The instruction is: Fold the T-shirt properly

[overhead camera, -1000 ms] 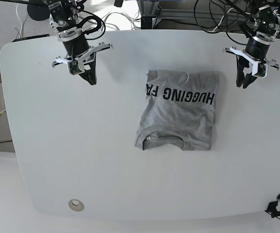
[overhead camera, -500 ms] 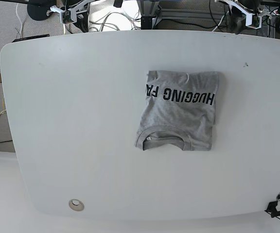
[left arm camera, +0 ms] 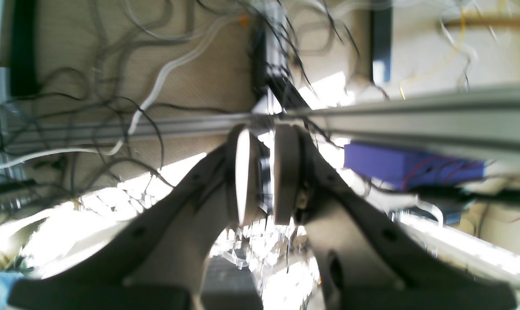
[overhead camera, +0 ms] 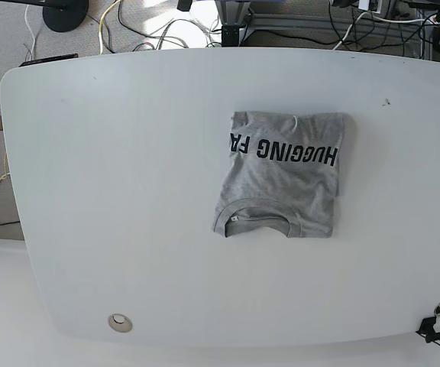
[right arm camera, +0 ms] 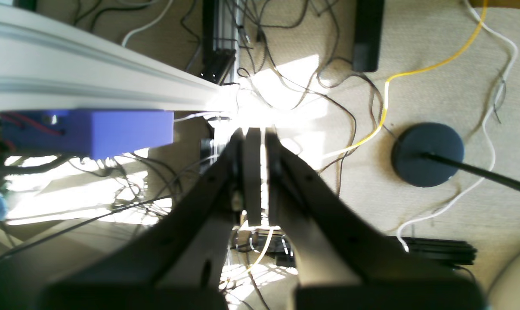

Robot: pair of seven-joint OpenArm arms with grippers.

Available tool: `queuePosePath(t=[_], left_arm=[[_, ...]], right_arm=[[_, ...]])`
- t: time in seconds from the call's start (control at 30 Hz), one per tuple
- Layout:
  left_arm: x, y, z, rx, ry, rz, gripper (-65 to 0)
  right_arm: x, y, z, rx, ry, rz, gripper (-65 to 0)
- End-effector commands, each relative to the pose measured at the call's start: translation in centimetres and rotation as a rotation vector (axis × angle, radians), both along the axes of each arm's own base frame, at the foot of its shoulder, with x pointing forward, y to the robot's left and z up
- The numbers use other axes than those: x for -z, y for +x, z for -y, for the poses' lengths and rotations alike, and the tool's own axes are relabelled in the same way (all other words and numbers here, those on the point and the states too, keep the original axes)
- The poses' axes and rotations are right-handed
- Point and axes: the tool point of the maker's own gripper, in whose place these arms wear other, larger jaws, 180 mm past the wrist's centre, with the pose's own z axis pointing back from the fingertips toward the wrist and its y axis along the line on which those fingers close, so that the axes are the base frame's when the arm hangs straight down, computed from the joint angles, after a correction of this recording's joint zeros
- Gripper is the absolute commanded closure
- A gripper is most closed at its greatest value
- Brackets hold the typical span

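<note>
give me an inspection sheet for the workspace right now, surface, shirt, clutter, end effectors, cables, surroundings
Surface: white rounded table, small metal grommet near the front edge.
Job's things: heather-grey cotton T-shirt, folded compact, black lettering showing, collar toward the front.
Clutter: nothing seen.
End effectors: left end effector nearly closed, empty; right end effector shut, empty; both off the table.
Cables: tangled cables on the carpet, one yellow.
Surroundings: aluminium rail, round black stand base.

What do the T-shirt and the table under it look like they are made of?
T-shirt: looks like soft knitted cotton-type fabric, heather grey and matte; it lies limp in flat folded layers with a ribbed collar and black printed lettering.

Table: a hard, smooth white top, probably laminate or painted board; the even surface and rounded edge suggest so, but the core cannot be told.
</note>
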Motion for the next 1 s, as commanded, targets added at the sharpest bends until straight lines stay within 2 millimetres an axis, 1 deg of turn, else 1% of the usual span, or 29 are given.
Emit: queuePosePath(t=[0.0, 0.07, 0.13, 0.17, 0.2, 0.23, 0.27, 0.33, 0.37, 0.4, 0.43, 0.47, 0.53, 0.6, 0.63, 0.67, 0.7, 0.73, 0.8, 0.83, 0.87, 0.93, 0.97], left_arm=[[2.4, -1.2, 0.5, 0.027, -0.017, -0.066, -8.6], [4.8, -2.6, 1.0, 0.012, -0.041, -0.135, -8.6], [6.8, -2.1, 1.4, 0.014, -0.054, -0.165, -8.6], [7.9, -2.7, 1.8, 0.018, -0.062, -0.2, -8.6], [8.8, -3.0, 2.1, 0.025, -0.07, -0.227, -8.6], [9.6, -2.3, 2.5, 0.033, -0.077, -0.233, -8.6], [10.2, -2.1, 2.8, 0.036, -0.084, -0.247, -8.6], [11.8, -3.0, 3.9, 0.028, -0.12, -0.304, -8.6], [12.4, -3.1, 4.3, 0.031, -0.133, -0.326, -8.6], [13.1, -2.9, 4.8, 0.037, -0.142, -0.343, -8.6], [13.7, -2.9, 5.0, 0.033, -0.138, -0.362, -8.6], [14.2, -2.9, 5.1, 0.031, -0.132, -0.379, -8.6], [14.9, -3.0, 4.6, 0.032, -0.116, -0.408, -8.6], [15.9, -2.9, 4.6, 0.019, -0.096, -0.438, -8.6], [16.4, -2.6, 4.5, 0.012, -0.075, -0.454, -8.6], [16.9, -2.7, 4.2, 0.006, -0.056, -0.477, -8.6], [17.2, -3.0, 3.4, 0.006, -0.029, -0.499, -8.6], [17.6, -3.0, 3.3, 0.006, -0.017, -0.516, -8.6], [18.0, -2.9, 3.6, 0.005, -0.011, -0.536, -8.6], [18.1, -2.5, 3.6, 0.006, -0.003, -0.536, -8.6], [18.3, -2.2, 3.3, 0.006, 0.019, -0.539, -8.6], [18.7, -2.3, 2.7, -0.005, 0.069, -0.559, -8.6], [18.9, -2.3, 2.5, -0.015, 0.085, -0.567, -8.6]], right_arm=[[1.7, -1.0, -0.8, -0.021, 0.016, -0.033, 0.0], [3.7, -2.1, -0.8, -0.037, 0.009, -0.083, 0.0], [5.5, -1.6, -0.6, -0.044, -0.002, -0.099, 0.0], [6.4, -1.9, -1.0, -0.039, 0.0, -0.119, 0.0], [7.1, -1.8, -1.1, -0.037, -0.002, -0.128, 0.0], [7.8, -1.4, -1.0, -0.038, -0.007, -0.133, 0.0], [8.4, -1.6, -0.7, -0.035, -0.016, -0.147, 0.0], [9.8, -1.6, 0.1, -0.031, -0.039, -0.175, 0.0], [10.3, -1.3, -0.1, -0.023, -0.039, -0.18, 0.0], [10.9, -1.5, -0.3, -0.024, -0.029, -0.199, 0.0], [11.4, -1.2, -0.5, -0.027, -0.015, -0.204, 0.0], [11.9, -0.8, -0.5, -0.028, -0.008, -0.21, 0.0], [12.7, -0.8, 0.0, -0.026, -0.017, -0.231, 0.0], [13.6, -0.6, -0.4, -0.012, -0.017, -0.251, 0.0], [14.0, -0.7, 0.0, -0.009, -0.026, -0.266, 0.0], [14.4, -0.6, 0.2, -0.005, -0.032, -0.275, 0.0], [14.7, -0.5, 0.5, -0.002, -0.041, -0.286, 0.0], [15.0, -0.4, 0.8, 0.001, -0.048, -0.296, 0.0], [15.4, 0.1, 1.2, 0.004, -0.057, -0.301, 0.0], [15.5, 0.4, 1.3, 0.005, -0.059, -0.3, 0.0], [15.6, 0.5, 1.4, 0.006, -0.062, -0.301, 0.0], [15.9, 0.6, 1.7, 0.01, -0.07, -0.314, 0.0], [16.2, 0.4, 1.5, 0.015, -0.068, -0.326, 0.0]])
